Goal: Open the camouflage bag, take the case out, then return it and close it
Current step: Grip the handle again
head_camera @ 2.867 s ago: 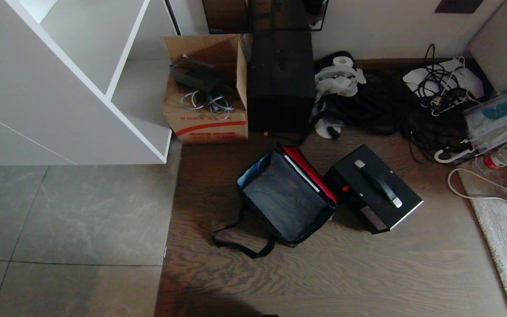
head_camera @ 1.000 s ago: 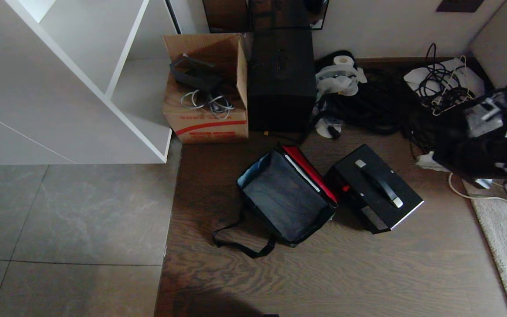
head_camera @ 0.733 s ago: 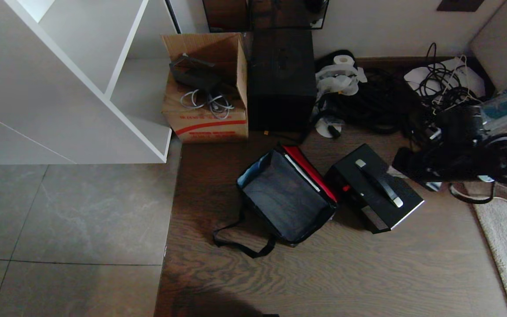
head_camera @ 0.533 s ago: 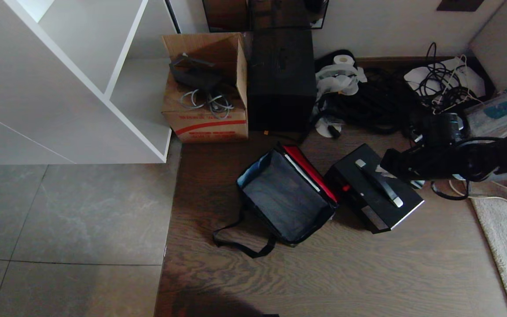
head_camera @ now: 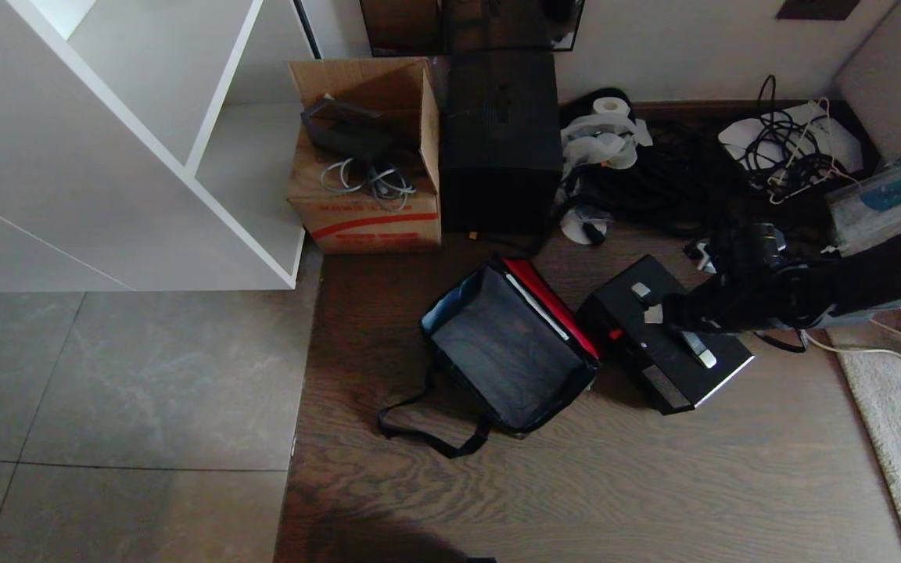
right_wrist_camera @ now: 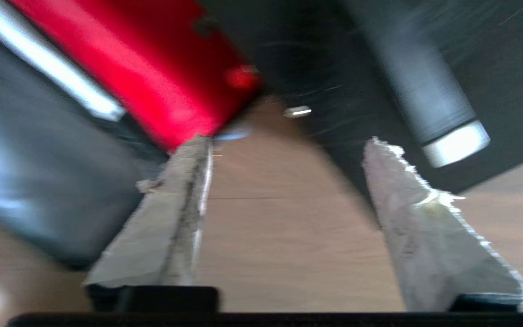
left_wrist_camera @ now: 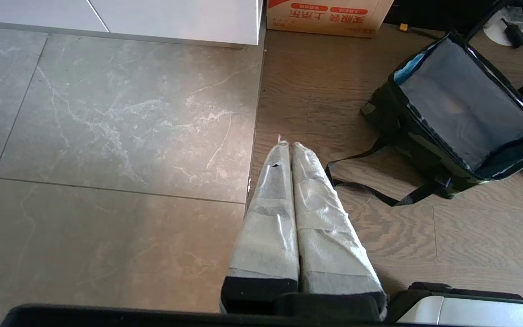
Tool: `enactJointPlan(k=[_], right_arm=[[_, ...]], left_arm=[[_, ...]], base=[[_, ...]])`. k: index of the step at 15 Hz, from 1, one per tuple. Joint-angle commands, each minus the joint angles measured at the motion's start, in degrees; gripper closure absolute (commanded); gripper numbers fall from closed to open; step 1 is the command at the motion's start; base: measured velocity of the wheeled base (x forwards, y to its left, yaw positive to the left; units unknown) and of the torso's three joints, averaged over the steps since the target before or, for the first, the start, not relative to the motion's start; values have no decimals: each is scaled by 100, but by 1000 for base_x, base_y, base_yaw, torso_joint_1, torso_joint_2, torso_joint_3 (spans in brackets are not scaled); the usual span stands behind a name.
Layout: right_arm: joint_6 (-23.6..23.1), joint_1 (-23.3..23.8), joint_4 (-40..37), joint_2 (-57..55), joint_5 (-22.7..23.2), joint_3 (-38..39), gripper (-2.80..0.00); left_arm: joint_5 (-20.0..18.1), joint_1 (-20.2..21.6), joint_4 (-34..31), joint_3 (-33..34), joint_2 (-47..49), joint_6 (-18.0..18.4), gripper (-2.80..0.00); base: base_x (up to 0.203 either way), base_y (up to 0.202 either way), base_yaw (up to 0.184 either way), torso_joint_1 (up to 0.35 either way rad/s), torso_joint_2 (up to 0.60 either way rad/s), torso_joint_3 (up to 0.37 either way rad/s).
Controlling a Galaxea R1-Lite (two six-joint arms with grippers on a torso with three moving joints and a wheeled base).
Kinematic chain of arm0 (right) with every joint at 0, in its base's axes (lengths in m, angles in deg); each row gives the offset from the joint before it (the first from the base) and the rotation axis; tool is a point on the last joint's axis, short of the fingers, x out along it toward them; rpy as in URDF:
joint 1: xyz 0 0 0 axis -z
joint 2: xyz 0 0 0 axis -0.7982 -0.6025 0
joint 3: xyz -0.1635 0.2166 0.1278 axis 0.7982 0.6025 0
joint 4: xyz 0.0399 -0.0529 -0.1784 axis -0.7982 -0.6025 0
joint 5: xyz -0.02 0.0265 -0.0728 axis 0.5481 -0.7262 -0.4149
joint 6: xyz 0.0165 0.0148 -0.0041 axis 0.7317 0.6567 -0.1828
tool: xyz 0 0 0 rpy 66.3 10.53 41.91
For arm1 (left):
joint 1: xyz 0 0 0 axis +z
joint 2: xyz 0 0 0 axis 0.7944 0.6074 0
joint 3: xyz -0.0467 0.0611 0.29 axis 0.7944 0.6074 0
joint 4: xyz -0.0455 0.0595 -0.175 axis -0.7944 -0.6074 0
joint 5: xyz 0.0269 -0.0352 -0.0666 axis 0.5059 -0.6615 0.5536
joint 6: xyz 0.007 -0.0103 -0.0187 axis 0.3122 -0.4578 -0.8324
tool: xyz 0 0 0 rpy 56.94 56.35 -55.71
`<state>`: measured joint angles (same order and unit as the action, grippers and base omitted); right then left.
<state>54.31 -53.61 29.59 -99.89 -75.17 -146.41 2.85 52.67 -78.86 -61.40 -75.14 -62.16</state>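
On the wooden floor I see the camouflage bag [head_camera: 507,352] standing open, its red lining showing along the side that faces the case [head_camera: 665,344], which lies just beside it, outside the bag, handle [head_camera: 673,324] up. My right gripper [head_camera: 658,313] reaches in from the right and hangs over that handle, its fingers [right_wrist_camera: 407,218] spread apart and gripping nothing. My left gripper [left_wrist_camera: 287,147] sits parked over the floor near the bag's strap [left_wrist_camera: 370,190], fingers pressed together and empty.
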Motion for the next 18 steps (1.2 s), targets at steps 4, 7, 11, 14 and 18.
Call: enactJointPlan(k=[4, 7, 11, 14, 18], right_arm=[[-2674, -302, 368, -75, -1897, 296, -280], [-3703, -491, 1544, -501, -2568, 366, -280], [-4818, -601, 3322, -1104, -2905, 563, -280], [-5318, -602, 3904, -1512, -3605, 376, -280], [-5442, -593, 3884, -1789, -4283, -108, -280]], left_arm=[[2, 1, 3, 62, 0, -1, 0], [2, 1, 3, 62, 0, -1, 0], [2, 1, 3, 62, 0, -10, 0], [2, 1, 3, 53, 0, -1, 0], [2, 1, 3, 62, 0, -10, 0]], base=[[0, 0, 0, 0, 0, 0], [0, 0, 0, 0, 0, 0], [0, 0, 0, 0, 0, 0], [0, 0, 0, 0, 0, 0], [0, 0, 0, 0, 0, 0]])
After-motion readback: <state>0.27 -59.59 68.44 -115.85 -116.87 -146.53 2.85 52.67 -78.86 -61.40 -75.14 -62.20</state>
